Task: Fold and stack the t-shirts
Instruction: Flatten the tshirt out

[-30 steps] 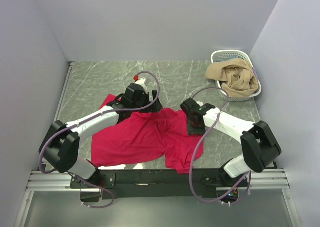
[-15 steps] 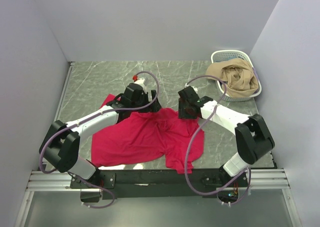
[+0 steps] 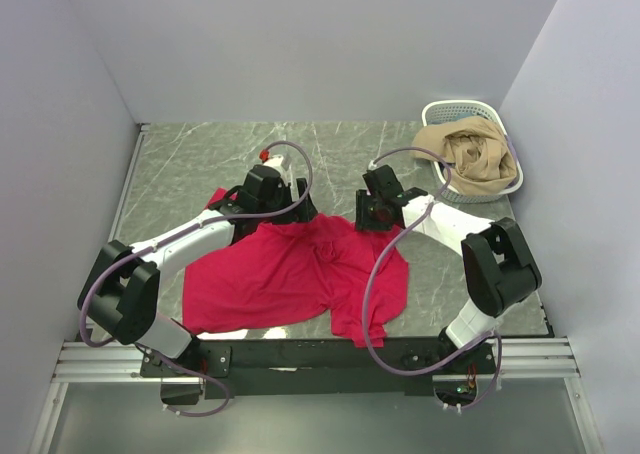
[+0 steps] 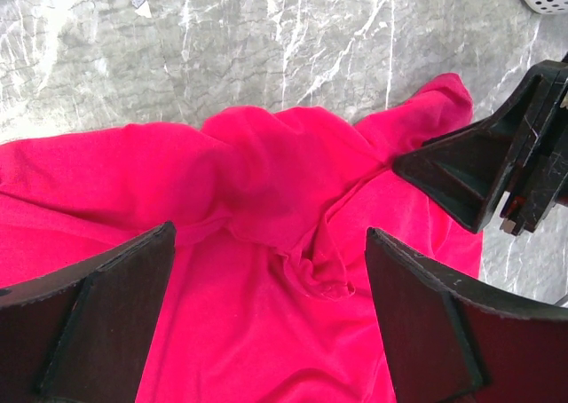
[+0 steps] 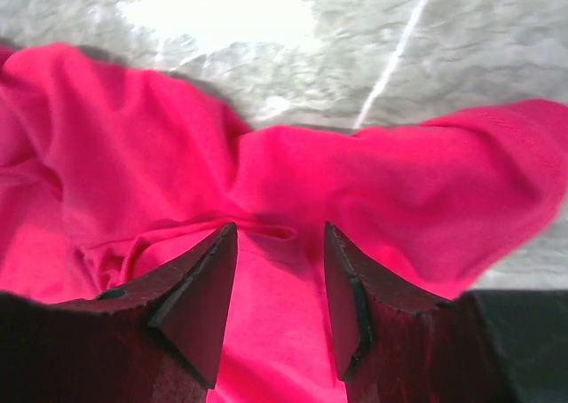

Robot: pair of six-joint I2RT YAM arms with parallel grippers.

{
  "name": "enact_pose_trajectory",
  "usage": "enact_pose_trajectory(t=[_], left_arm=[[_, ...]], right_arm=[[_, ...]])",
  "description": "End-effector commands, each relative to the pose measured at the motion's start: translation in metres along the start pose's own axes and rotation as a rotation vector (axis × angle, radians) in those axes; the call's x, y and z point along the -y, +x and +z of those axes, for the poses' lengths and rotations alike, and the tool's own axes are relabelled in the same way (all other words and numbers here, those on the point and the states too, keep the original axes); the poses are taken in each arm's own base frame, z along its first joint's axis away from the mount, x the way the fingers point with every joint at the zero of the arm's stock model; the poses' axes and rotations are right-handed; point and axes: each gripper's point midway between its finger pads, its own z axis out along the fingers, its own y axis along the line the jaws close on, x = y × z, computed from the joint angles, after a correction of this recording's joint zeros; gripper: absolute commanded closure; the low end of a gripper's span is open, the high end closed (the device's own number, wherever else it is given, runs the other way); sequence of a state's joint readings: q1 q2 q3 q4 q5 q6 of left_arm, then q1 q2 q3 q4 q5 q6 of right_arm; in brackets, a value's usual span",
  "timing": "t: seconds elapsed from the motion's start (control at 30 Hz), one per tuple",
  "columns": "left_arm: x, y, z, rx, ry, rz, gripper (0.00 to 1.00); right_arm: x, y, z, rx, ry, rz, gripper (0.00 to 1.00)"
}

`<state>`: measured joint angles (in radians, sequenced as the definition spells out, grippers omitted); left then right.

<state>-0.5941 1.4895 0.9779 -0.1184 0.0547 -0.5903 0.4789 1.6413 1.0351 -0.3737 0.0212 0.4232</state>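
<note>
We see the crimson t-shirt (image 3: 290,274) lying crumpled on the worktop (image 3: 190,164), its far edge bunched beneath both tools. Our left tool (image 4: 266,243) hangs released, fingers wide, above the bunch. Our right tool (image 5: 275,234), just beside it, is released too, its narrower gap over a fold. Beyond the right tool sits a white basket (image 3: 445,112) holding tan cloth (image 3: 470,154).
</note>
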Motion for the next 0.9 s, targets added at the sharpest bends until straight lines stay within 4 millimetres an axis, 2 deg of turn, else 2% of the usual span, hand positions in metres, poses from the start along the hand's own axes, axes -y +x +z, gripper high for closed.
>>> enact_pose_trajectory(t=[0.0, 0.33, 0.63, 0.77, 0.8, 0.83, 0.87], left_arm=[[-0.002, 0.0, 0.001, 0.002, 0.008, 0.012, 0.06], [-0.008, 0.001, 0.002, -0.008, -0.001, 0.007, 0.06], [-0.008, 0.004, 0.003, -0.018, 0.003, 0.009, 0.06], [-0.01, 0.002, 0.004, -0.016, -0.005, 0.011, 0.06], [-0.011, 0.002, 0.003, -0.014, -0.008, 0.01, 0.06], [-0.012, 0.002, 0.003, -0.016, -0.014, 0.009, 0.06], [-0.014, 0.002, 0.003, -0.015, -0.019, 0.009, 0.06]], right_arm=[[-0.019, -0.015, -0.002, 0.026, -0.094, -0.015, 0.53], [-0.016, -0.005, -0.007, -0.015, -0.089, -0.031, 0.54], [0.001, 0.009, -0.005, -0.053, -0.019, -0.051, 0.53], [0.003, 0.013, -0.005, -0.06, -0.013, -0.055, 0.62], [0.004, 0.013, -0.005, -0.059, -0.009, -0.055, 0.76], [0.004, 0.012, -0.006, -0.058, -0.012, -0.058, 0.83], [0.003, 0.013, -0.006, -0.062, -0.019, -0.063, 0.95]])
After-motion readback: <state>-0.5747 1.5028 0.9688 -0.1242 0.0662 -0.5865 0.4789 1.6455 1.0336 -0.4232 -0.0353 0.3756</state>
